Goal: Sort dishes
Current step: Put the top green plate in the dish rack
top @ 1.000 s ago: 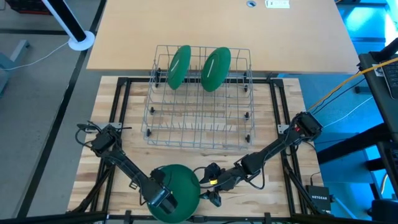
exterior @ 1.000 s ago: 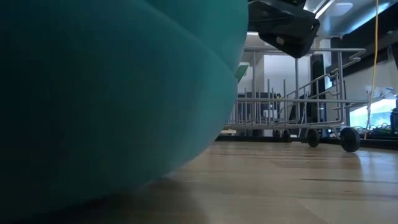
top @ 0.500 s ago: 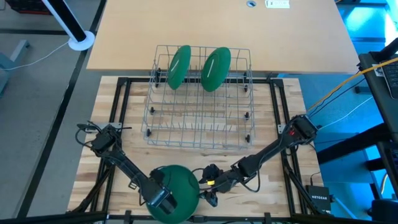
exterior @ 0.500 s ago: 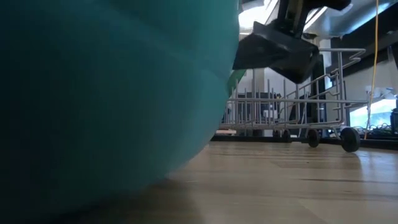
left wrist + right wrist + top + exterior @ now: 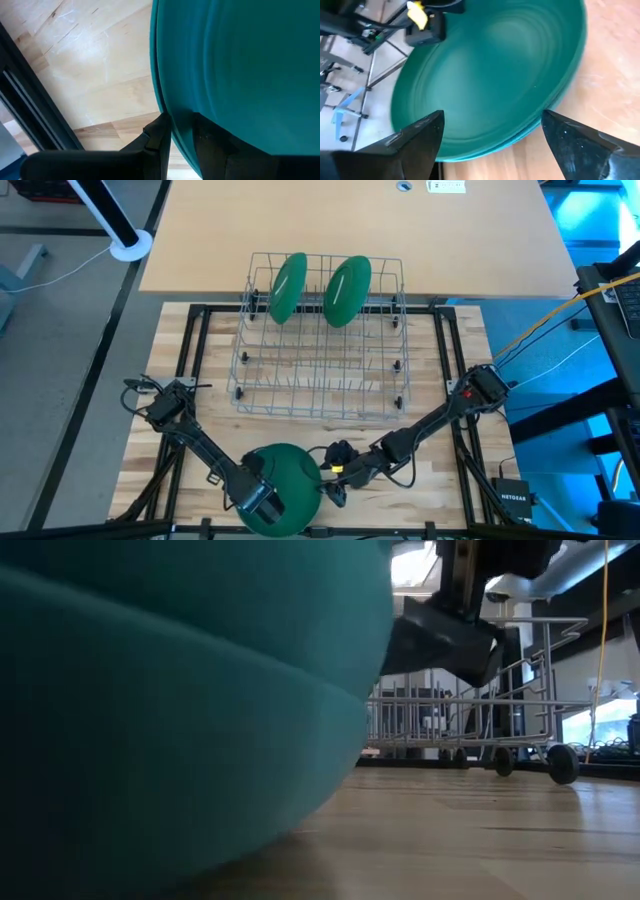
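Several dark green plates lie stacked [image 5: 287, 485] at the table's near edge, and they fill about the left half of the low view [image 5: 180, 710]. Two more plates [image 5: 288, 286] [image 5: 347, 290] stand on edge in the far end of the wire rack [image 5: 320, 370]. My left gripper [image 5: 262, 500] is shut on the near-left rim of the stack's top plate. My right gripper [image 5: 335, 480] hovers open at the stack's right side. In its wrist view the wide-spread fingers [image 5: 492, 135] frame the top plate [image 5: 490, 70] without touching it. My left gripper pinches the top plate's rim [image 5: 181, 135] between its two fingers [image 5: 159, 137], coming from the table's near left. The fingers lie across the rim's edge. Whether the plate is lifted off the plate below [image 5: 547, 125], I cannot tell.
The wire rack rests on small wheels [image 5: 562, 763] in the middle of the table, with most of its slots free. Bare wood lies between rack and stack [image 5: 300, 435]. Cables and black frame rails run along the table's sides [image 5: 190, 370].
My right gripper has come down and toward the table's left, closer to the right rim of the plate stack. The left gripper keeps its hold on the plate.
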Robot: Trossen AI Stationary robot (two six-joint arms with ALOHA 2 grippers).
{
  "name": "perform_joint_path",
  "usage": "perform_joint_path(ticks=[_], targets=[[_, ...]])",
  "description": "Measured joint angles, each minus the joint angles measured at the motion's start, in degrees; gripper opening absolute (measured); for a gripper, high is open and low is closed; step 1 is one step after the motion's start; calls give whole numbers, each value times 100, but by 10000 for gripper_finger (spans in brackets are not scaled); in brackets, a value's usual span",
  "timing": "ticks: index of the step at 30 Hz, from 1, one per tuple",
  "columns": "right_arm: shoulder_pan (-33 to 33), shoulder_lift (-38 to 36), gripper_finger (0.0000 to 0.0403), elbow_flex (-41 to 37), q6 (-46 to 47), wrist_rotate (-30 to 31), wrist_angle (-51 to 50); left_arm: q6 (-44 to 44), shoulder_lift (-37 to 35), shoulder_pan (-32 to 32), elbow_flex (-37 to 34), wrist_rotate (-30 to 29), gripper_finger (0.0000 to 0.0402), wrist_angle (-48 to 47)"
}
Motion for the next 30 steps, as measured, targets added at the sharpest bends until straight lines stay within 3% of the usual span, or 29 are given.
perform_joint_path(ticks=[9, 23, 30], targets=[[-41, 10, 325, 1, 403, 18, -497, 151, 0, 6, 2, -150, 70, 245], [-47, 13, 146, 3, 470, 150, -480, 285, -11, -7, 7, -157, 70, 300], [-49, 24, 88, 250, 214, 365, -1003, 742, -30, -11, 16, -72, 70, 261]])
